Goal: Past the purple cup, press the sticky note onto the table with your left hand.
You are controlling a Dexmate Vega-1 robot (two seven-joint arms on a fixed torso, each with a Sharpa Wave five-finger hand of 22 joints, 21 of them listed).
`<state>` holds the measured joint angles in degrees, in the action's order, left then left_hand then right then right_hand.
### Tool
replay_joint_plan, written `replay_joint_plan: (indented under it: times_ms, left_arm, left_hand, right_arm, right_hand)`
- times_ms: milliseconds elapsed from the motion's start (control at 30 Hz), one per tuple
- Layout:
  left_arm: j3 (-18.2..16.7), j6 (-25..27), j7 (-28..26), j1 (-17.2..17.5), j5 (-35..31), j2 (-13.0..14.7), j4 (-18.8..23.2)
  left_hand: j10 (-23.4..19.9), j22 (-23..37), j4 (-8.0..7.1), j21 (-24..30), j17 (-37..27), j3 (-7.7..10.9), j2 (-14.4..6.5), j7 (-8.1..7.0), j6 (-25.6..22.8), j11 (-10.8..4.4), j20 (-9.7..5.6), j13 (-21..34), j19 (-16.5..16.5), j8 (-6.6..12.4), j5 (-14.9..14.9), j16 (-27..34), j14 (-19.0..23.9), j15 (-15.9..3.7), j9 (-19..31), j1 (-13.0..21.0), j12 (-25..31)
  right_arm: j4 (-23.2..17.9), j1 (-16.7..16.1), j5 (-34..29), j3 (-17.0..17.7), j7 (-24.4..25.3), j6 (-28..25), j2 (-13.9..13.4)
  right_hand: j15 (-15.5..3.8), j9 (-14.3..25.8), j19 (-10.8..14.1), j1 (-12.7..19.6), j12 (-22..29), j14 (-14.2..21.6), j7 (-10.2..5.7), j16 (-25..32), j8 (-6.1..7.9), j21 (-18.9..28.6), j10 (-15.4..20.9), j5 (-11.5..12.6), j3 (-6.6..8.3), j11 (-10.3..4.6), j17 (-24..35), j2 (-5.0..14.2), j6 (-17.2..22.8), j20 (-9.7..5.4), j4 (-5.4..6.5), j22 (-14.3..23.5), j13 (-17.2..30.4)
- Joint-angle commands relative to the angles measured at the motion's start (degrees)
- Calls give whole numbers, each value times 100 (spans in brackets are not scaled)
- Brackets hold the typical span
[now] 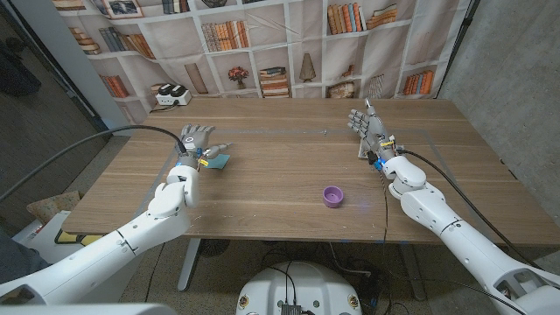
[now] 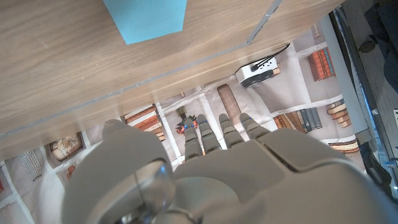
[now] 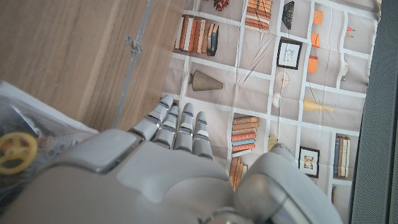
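A blue sticky note [image 1: 220, 161] lies on the wooden table [image 1: 280, 210] just to the right of my left wrist; the left wrist view shows the sticky note [image 2: 147, 18] flat on the wood with no finger on it. My left hand [image 1: 195, 140] stands beside it with fingers straight and spread, holding nothing; the left hand [image 2: 205, 168] reaches out over the table's far side. A small purple cup [image 1: 332, 196] stands upright in the middle right, nearer the front. At the right, my right hand [image 1: 366, 128] is raised with its fingers [image 3: 177, 127] straight, empty.
A white and black device [image 1: 172, 94] sits at the table's back left corner. A thin tape line [image 1: 289, 134] runs across the far part of the table. A bookshelf-print backdrop [image 1: 280, 44] hangs close behind the far edge.
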<state>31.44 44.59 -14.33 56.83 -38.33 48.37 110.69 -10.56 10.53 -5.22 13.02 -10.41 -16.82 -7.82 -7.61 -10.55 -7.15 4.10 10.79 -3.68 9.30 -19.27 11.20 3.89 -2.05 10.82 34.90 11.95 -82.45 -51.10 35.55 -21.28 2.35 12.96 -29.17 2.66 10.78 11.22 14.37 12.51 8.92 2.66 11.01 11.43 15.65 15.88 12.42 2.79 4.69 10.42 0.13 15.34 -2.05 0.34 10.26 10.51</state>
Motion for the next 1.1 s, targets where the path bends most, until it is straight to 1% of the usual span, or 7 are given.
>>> replay_joint_plan:
  times_ms: [33, 367, 467, 567, 667, 833, 1100]
  left_arm:
    - [-532, -569, -455, 340, 658, -217, 276]
    - [-979, -1620, -784, 524, 1567, -490, 99]
    - [-1051, -1753, -755, 523, 1797, -573, 70]
    - [-1134, -1920, -792, 541, 2007, -664, 33]
    - [-1343, -2452, -743, 606, 2487, -747, -86]
    - [-1517, -3213, -728, 628, 2985, -834, -330]
    - [-1687, -4623, -702, 598, 3819, -1125, -905]
  left_hand:
    - [140, 18, -46, 11, -16, -5, -39, 78, 101, 44, 12, 29, 54, 59, 17, -37, -78, -104, 30, -17, -54]
    - [225, 20, -87, 14, -22, -15, -55, 156, 113, 105, 36, 31, 95, 104, 37, -51, -140, -53, 30, -67, -75]
    - [260, 46, -141, 140, -32, -25, -71, 190, 127, 154, -69, 34, 436, 146, 68, 2, -24, 19, 27, -132, -62]
    - [260, 85, -183, 194, -55, -29, -89, 260, 131, 184, -168, 34, 548, 167, 91, 92, 224, 30, 24, -184, -46]
    - [191, 105, -203, 224, -68, -35, -87, 366, 71, 239, -235, 34, 606, 200, 106, 112, 297, 87, 23, -216, -15]
    - [123, 115, -222, 55, -61, -44, -68, 348, 9, 220, -89, 34, 176, 228, 141, -9, 47, 29, 20, -253, 6]
    - [179, 97, -228, -49, -48, -40, -68, 336, -20, 216, -171, 34, -69, 237, 162, -64, -128, -25, 19, -263, -19]
  right_arm:
    - [124, -28, 31, -11, -199, 225, 26]
    - [204, -14, -65, -64, -378, 526, 63]
    - [230, -8, -93, -74, -434, 610, 63]
    - [217, -7, -154, -87, -434, 655, 45]
    - [209, 0, -216, -102, -441, 700, 24]
    - [267, 35, -202, -103, -511, 768, 40]
    - [475, 83, -161, -117, -667, 964, 131]
  right_hand:
    - [-6, 30, 55, -21, -6, 27, -11, -21, -1, -21, 31, -31, -4, 9, 17, 26, 52, 21, 3, 29, 21]
    - [-5, 30, 66, -19, -7, 30, -28, -21, 2, -40, 32, -31, -11, -3, 16, 28, 61, 24, -3, 29, 21]
    - [-11, 30, 68, -18, -6, 33, -29, -20, 2, -44, 36, -31, -12, -3, 16, 28, 62, 22, -4, 29, 21]
    - [-17, 30, 72, -17, -8, 36, -34, -19, 3, -48, 31, -31, -14, -16, 16, 29, 63, 17, -5, 30, 21]
    - [-18, 30, 74, -17, -6, 38, -35, -18, 2, -52, 37, -30, -16, -16, 16, 30, 63, 18, -7, 30, 21]
    - [-19, 30, 78, -16, -5, 40, -37, -18, 2, -58, 40, -30, -18, -12, 15, 30, 64, 15, -9, 30, 21]
    - [-18, 30, 85, -13, -6, 41, -35, -19, 2, -70, 40, -30, -22, -11, 14, 31, 64, 16, -13, 30, 21]
